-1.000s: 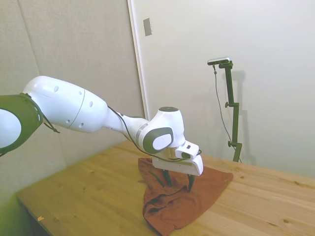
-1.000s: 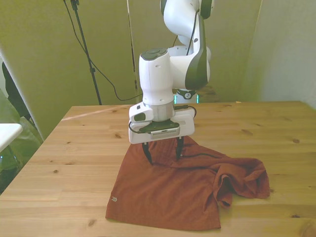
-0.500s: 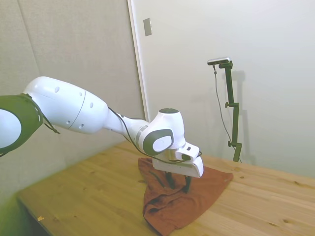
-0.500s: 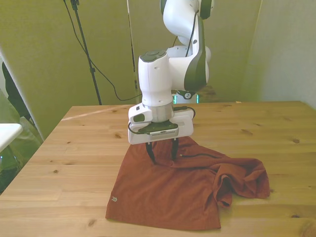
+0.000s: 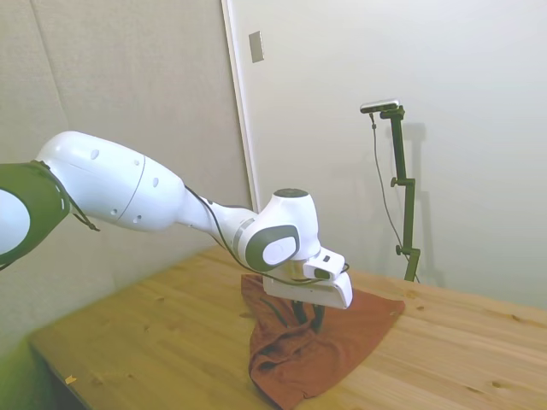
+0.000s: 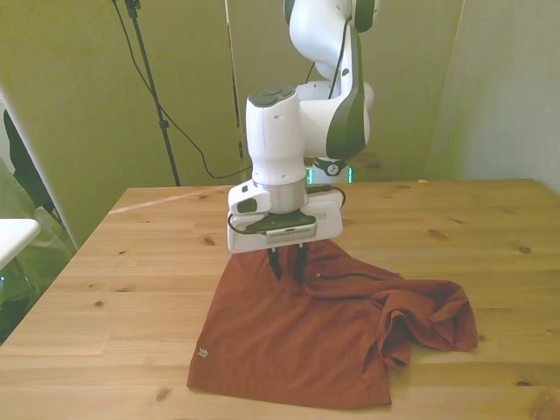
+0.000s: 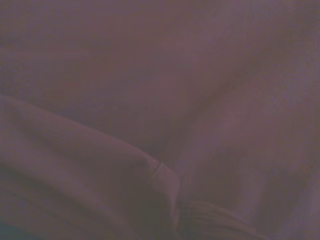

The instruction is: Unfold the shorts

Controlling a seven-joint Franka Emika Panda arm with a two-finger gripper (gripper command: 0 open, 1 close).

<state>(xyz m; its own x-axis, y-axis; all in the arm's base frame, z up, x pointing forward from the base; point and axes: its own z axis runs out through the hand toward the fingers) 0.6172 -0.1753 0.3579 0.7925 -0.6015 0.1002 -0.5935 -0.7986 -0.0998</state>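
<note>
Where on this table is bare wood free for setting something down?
Bare wood lies on the front view's left of the shorts, and on the front view's right past the bunched end. Crowded: the middle, where the gripper pinches the cloth at its far edge.

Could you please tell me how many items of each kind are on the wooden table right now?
Rust-orange shorts: 1
Robot gripper, pinched on the shorts' fabric: 1
Wooden table: 1
Total: 3
</note>
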